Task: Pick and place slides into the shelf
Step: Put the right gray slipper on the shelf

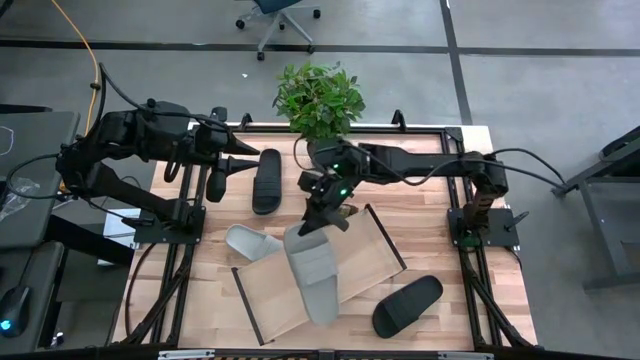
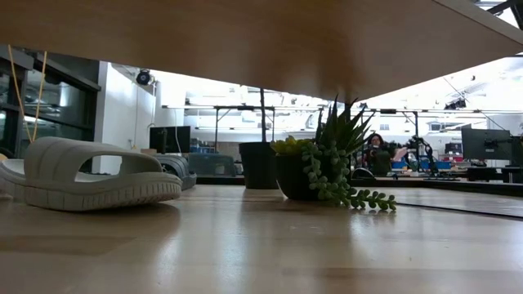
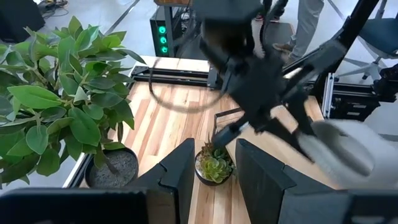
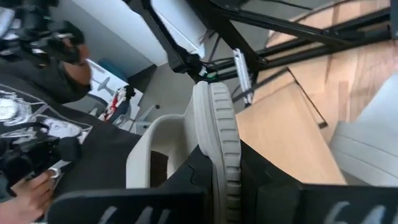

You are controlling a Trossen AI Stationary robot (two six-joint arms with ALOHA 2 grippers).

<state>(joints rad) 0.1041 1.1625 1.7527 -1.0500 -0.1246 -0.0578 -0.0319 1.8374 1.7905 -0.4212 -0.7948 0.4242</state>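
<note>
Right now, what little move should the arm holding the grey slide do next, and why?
Probably lower it. The right gripper is shut on a grey slide hanging above the shelf, so easing it flat onto the tray seems the likely next move.

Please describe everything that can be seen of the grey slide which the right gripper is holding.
The held grey slide is a light grey open-toe sandal, foam-like in look, with a wide strap and a ribbed sole edge. The right gripper is shut on one end, its fingers clamping the sole edge. In the high view it lies lengthwise over the shelf; whether it rests on the shelf cannot be told. The other grey slide lies beside it.
</note>
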